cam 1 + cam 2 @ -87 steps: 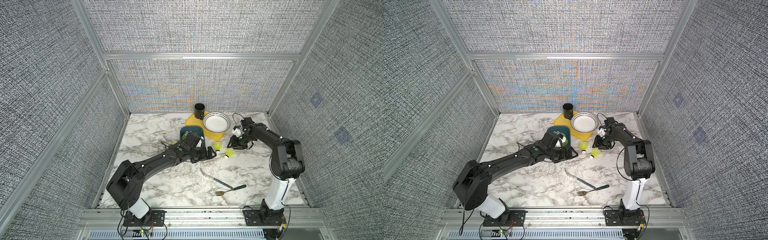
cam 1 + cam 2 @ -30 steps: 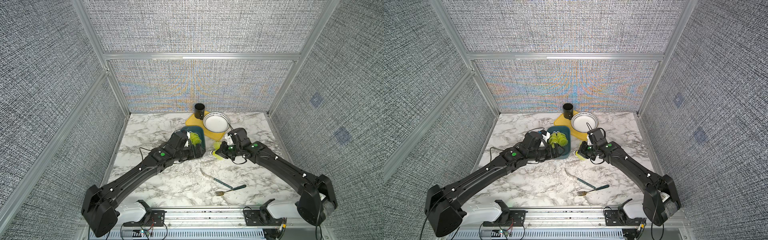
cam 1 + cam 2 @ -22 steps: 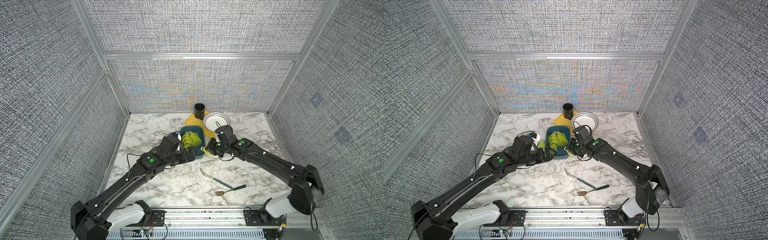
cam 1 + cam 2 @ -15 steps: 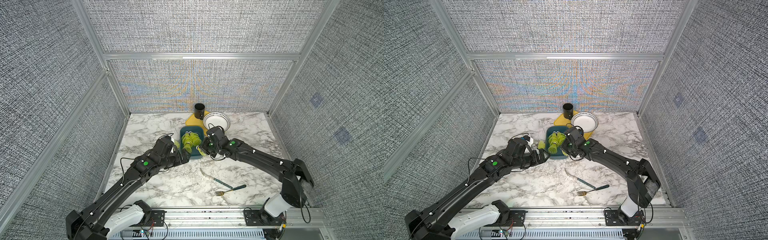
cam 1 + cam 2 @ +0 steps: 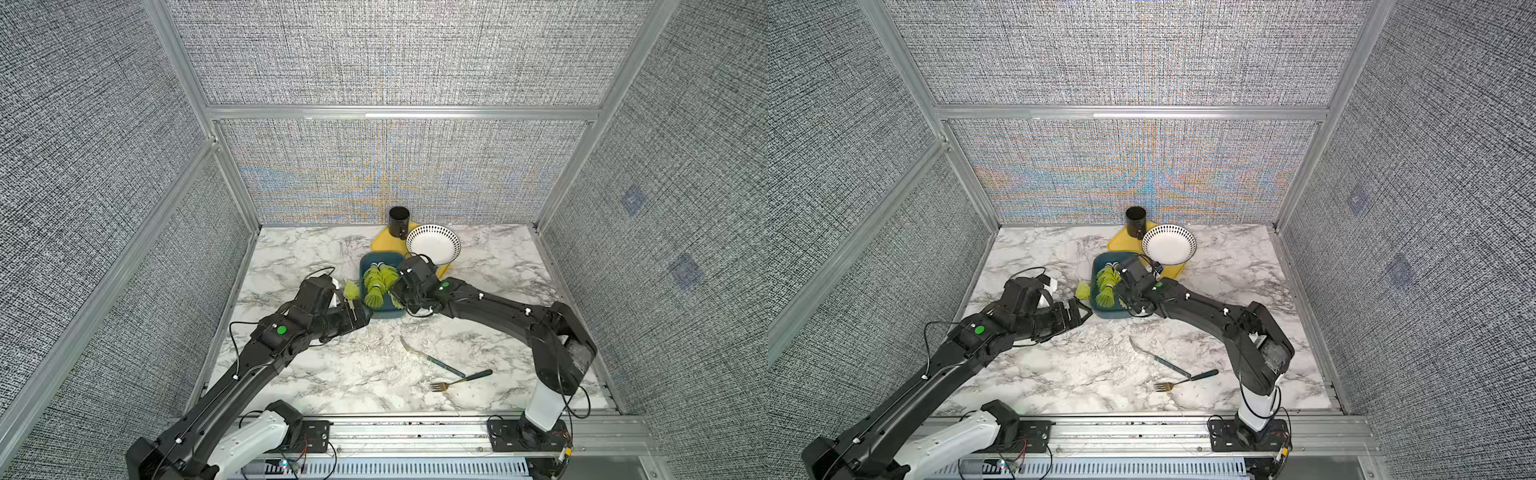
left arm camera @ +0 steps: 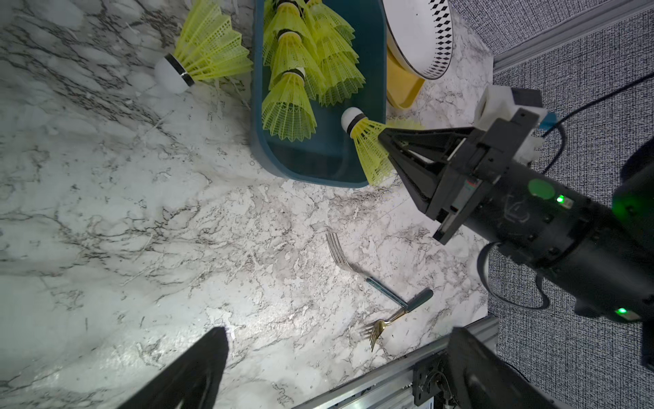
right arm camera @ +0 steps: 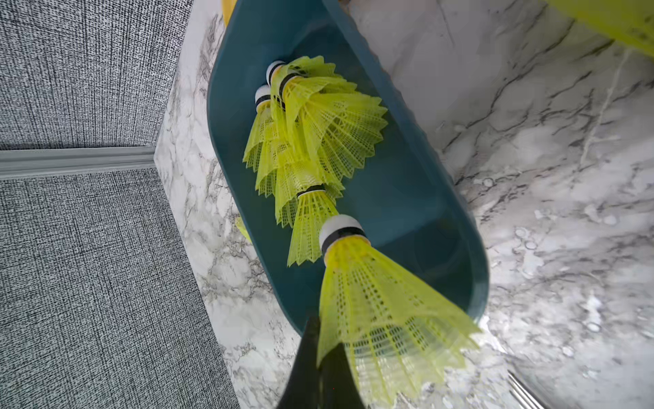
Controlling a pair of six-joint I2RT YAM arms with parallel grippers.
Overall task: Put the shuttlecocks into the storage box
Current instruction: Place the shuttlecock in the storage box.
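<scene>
Right wrist view shows the right gripper [image 7: 318, 357] clamped on the skirt rim of the held shuttlecock [image 7: 371, 301]. Its white tip points down into the storage box [image 7: 407, 198], above the bare near end. A second ago, in a top view, that gripper and its load were over the marble table [image 5: 332, 374] to the right of the box. Now they hang over the box at mid-frame, so this one looks ready to be let go. Several shuttlecocks [image 5: 376, 282] already lie nested inside. The left gripper [image 5: 1079, 312], jaws wide apart and empty, has drawn back from over the box to just below and left of it. One loose shuttlecock [image 5: 351, 289] lies on the table just beside the box's left wall, likely the left arm's next pick.
</scene>
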